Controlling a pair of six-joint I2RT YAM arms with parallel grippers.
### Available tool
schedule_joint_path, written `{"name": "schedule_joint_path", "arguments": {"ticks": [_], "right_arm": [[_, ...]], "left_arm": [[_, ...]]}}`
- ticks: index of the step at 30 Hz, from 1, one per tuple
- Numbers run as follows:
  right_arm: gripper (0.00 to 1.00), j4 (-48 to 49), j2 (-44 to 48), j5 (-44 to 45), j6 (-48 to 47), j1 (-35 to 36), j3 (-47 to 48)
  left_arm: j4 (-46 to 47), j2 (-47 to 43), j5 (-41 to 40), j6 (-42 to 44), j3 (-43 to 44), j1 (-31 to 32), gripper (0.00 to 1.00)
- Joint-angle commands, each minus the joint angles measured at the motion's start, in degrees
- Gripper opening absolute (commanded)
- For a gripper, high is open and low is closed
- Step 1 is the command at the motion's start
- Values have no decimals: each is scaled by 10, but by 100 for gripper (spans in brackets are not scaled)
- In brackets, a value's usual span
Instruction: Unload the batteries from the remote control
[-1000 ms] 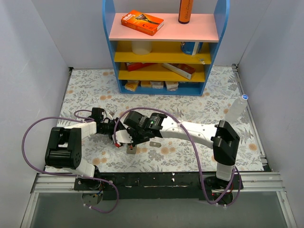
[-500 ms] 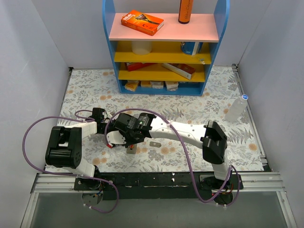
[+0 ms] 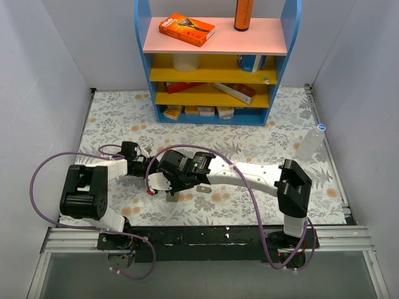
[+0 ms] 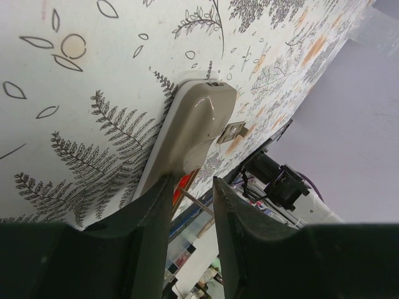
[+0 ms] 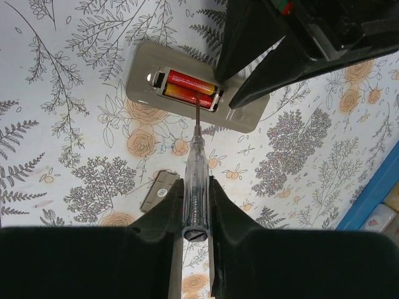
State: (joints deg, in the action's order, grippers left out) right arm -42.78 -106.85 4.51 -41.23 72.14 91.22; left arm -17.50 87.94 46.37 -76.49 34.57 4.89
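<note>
The grey remote control [image 5: 196, 93] lies on the floral mat with its recess open. The two red batteries [image 5: 190, 90] sit side by side in the recess. My right gripper [image 5: 194, 187] is shut on a clear-handled screwdriver [image 5: 194, 165], whose tip touches the batteries. My left gripper [image 4: 190, 205] is part open at the remote's end [image 4: 193, 134], and its black fingers [image 5: 249, 37] straddle the remote in the right wrist view. In the top view the two grippers meet, left [image 3: 148, 168] and right [image 3: 163, 182], and hide most of the remote.
A small flat grey plate [image 5: 161, 190] lies on the mat beside the screwdriver; it also shows in the top view [image 3: 203, 187]. A blue shelf unit [image 3: 215, 115] stands at the back. A plastic bottle [image 3: 310, 143] stands at the right. White walls close both sides.
My right arm swung left half a second ago and has come back right, with the screwdriver still in it. The left arm and the remote have not moved.
</note>
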Motion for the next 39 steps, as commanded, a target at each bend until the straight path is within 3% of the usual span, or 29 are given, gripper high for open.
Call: {"name": "schedule_joint_path", "arguments": {"ticks": [1, 12, 25, 39], "right_arm": [[1, 77, 5, -36, -7, -18, -74], [1, 139, 55, -41, 8, -32, -151], [1, -10, -59, -14, 67, -11, 58], [1, 14, -75, -5, 41, -3, 45]], "left_arm": [[4, 12, 3, 5, 1, 9, 31], [4, 25, -2, 6, 2, 22, 27], [2, 25, -1, 1, 1, 33, 27], [-3, 36, -10, 2, 3, 38, 27]]}}
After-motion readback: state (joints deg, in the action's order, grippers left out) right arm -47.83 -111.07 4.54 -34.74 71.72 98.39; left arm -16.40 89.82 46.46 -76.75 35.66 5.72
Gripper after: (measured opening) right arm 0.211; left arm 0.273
